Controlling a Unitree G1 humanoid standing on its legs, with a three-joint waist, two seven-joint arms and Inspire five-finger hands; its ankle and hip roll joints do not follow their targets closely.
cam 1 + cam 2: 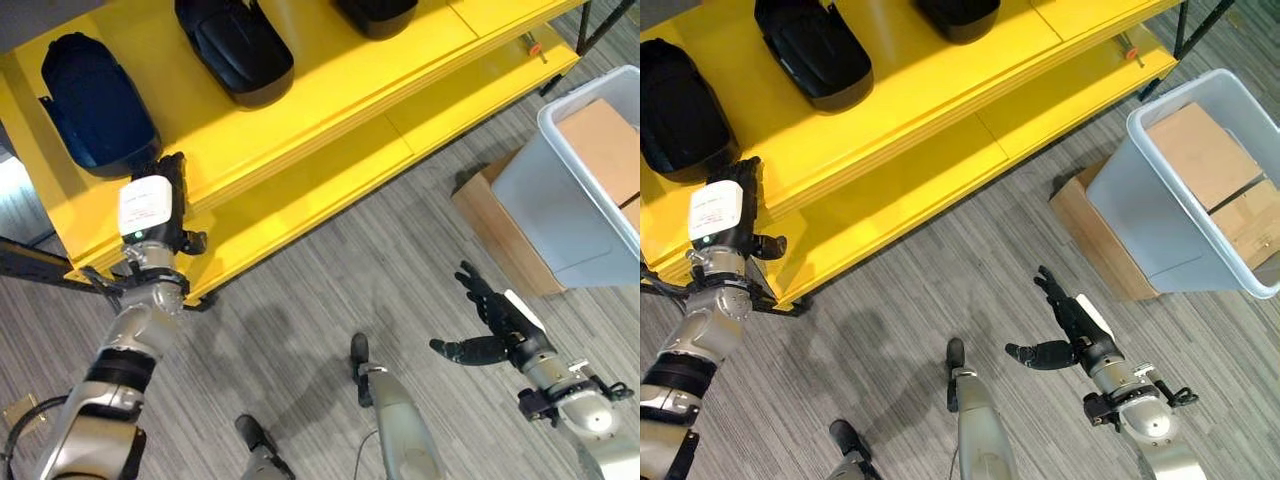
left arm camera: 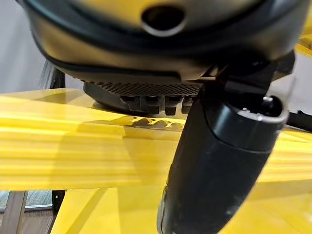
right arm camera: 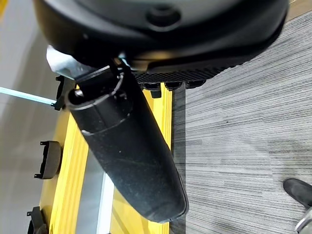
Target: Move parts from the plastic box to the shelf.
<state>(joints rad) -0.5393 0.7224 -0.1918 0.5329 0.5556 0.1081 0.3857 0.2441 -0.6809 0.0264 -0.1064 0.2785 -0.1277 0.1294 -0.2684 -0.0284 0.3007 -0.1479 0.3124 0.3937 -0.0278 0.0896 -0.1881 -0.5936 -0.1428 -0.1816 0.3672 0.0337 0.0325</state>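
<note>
The yellow shelf (image 1: 330, 110), smooth and glossy with flat boards on two levels, slants across the far side of the ribbed grey carpet (image 1: 350, 280). On its upper board lie three black parts (image 1: 235, 45), rounded moulded shells with a matt surface, set well apart in a row. At the right stands the plastic box (image 1: 1160, 225), a pale translucent tub with a rolled rim, holding flat brown cardboard pieces (image 1: 1205, 155); it sits tilted on a low brown cardboard base (image 1: 1095, 240). The left hand (image 1: 150, 205), dark with a white label on its back, reaches to the shelf edge just beside the nearest part; its fingers are spread, not curled. The right hand (image 1: 1070, 330) hangs over the carpet near the box, fingers spread straight, thumb out, holding nothing.
</note>
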